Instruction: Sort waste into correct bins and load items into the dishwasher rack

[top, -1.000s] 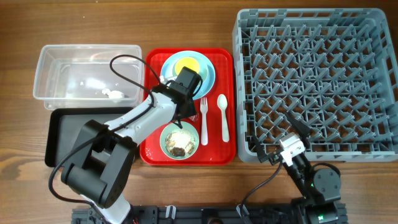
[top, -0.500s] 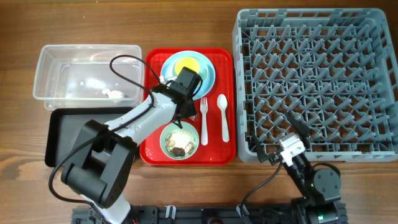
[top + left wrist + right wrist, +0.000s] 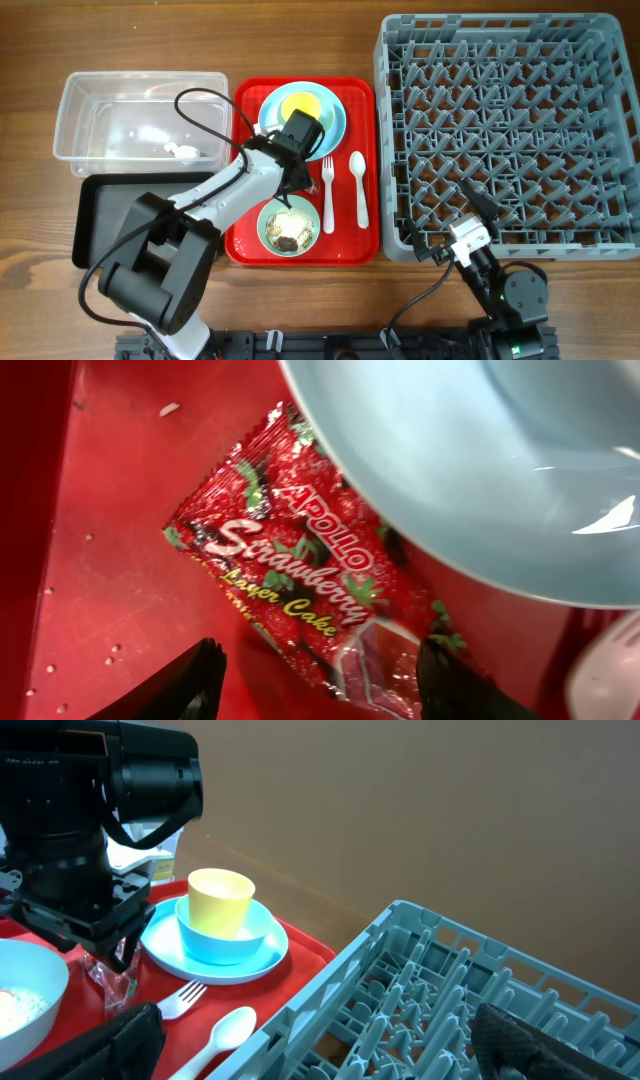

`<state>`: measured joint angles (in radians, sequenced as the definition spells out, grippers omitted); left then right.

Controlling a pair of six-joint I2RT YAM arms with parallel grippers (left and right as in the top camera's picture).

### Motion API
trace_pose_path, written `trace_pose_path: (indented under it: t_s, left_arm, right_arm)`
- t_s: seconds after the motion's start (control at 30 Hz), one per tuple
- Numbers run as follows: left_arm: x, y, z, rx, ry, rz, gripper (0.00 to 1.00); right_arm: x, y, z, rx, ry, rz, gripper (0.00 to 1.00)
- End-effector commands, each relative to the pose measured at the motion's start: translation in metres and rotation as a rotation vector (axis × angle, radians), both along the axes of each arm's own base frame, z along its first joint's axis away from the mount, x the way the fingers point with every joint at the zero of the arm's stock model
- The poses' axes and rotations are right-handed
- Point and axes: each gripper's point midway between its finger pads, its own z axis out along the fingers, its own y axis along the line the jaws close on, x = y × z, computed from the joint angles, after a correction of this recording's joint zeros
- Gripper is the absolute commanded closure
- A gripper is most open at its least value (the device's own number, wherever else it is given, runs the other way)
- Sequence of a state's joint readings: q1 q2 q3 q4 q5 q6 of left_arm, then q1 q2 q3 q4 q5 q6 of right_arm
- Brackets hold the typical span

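Note:
My left gripper [image 3: 320,695] is open low over the red serving tray [image 3: 110,560], its fingers on either side of the near end of the red printed wrapper [image 3: 300,590], which lies partly under the light-blue plate [image 3: 480,460]. In the overhead view the gripper [image 3: 300,178] hides the wrapper. The yellow cup [image 3: 301,104] stands in a blue bowl on the plate [image 3: 336,122]. The pale green bowl [image 3: 288,226] holds food scraps. The fork [image 3: 328,190] and spoon [image 3: 358,188] lie beside it. My right gripper [image 3: 452,243] is open and empty at the grey rack's [image 3: 510,130] front edge.
The clear tub [image 3: 145,118] at the left holds a white tissue [image 3: 183,152]. The black tray [image 3: 98,215] lies in front of it, partly under my left arm. The red serving tray [image 3: 245,150] sits between the tub and the rack.

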<state>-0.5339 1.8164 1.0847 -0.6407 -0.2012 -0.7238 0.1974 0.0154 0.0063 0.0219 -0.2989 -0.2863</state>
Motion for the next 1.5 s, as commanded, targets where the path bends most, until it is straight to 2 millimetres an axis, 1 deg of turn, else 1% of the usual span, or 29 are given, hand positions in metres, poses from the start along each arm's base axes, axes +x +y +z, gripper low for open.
trace_pose_path:
  t_s: [0.0,0.17,0.43,0.57,0.73,0.8,0.83,1.03,1.1,1.2,1.27,1.37,1.4,1.47]
  left_arm:
    - [-0.005,0.012,-0.009,0.050,0.013,0.026,0.38]
    - [-0.004,0.012,-0.008,0.046,0.007,0.026,0.43]
    - [0.004,0.013,-0.007,0.031,-0.016,0.045,0.61]
    - [0.005,0.016,-0.007,0.031,-0.017,0.052,0.64]
    - [0.006,0.016,-0.007,0.029,-0.020,0.054,0.88]
    - [0.007,0.017,-0.007,0.033,-0.023,0.056,0.94]
    - [0.008,0.018,-0.006,0.037,-0.026,0.059,0.95]
    - [0.015,0.042,-0.005,0.075,-0.039,0.117,0.94]
    - [0.017,0.054,-0.004,0.094,-0.038,0.144,0.93]
    - [0.018,0.070,-0.004,0.112,-0.028,0.183,0.89]
    - [0.017,0.075,-0.006,0.091,-0.009,0.205,0.81]
    - [0.016,0.068,-0.007,0.016,0.020,0.210,0.76]
    - [0.016,0.065,-0.006,-0.009,0.025,0.206,0.66]
    - [0.017,0.064,-0.003,-0.014,0.018,0.202,0.55]
  right_arm:
    - [-0.001,0.001,0.002,0.001,-0.010,0.006,0.00]
    - [-0.001,0.001,0.002,0.001,-0.010,0.006,0.00]
    - [-0.001,0.001,0.002,0.000,-0.010,0.006,0.00]
    - [-0.001,0.001,0.002,0.001,-0.010,0.006,0.00]
    - [-0.001,0.001,0.002,0.001,-0.010,0.006,0.00]
    - [-0.001,0.001,0.002,0.000,-0.010,0.007,0.00]
    - [-0.001,0.001,0.002,0.000,-0.010,0.006,0.00]
    - [-0.001,0.001,0.002,0.001,-0.010,0.006,0.00]
    - [-0.001,0.001,0.002,0.001,-0.010,0.006,0.00]
    - [-0.001,0.001,0.002,0.001,-0.010,0.006,0.00]
    - [-0.001,0.001,0.002,0.001,-0.010,0.006,0.00]
    - [-0.001,0.001,0.002,0.001,-0.010,0.006,0.00]
    - [-0.001,0.001,0.002,0.001,-0.010,0.006,0.00]
    - [-0.001,0.001,0.002,0.001,-0.010,0.006,0.00]
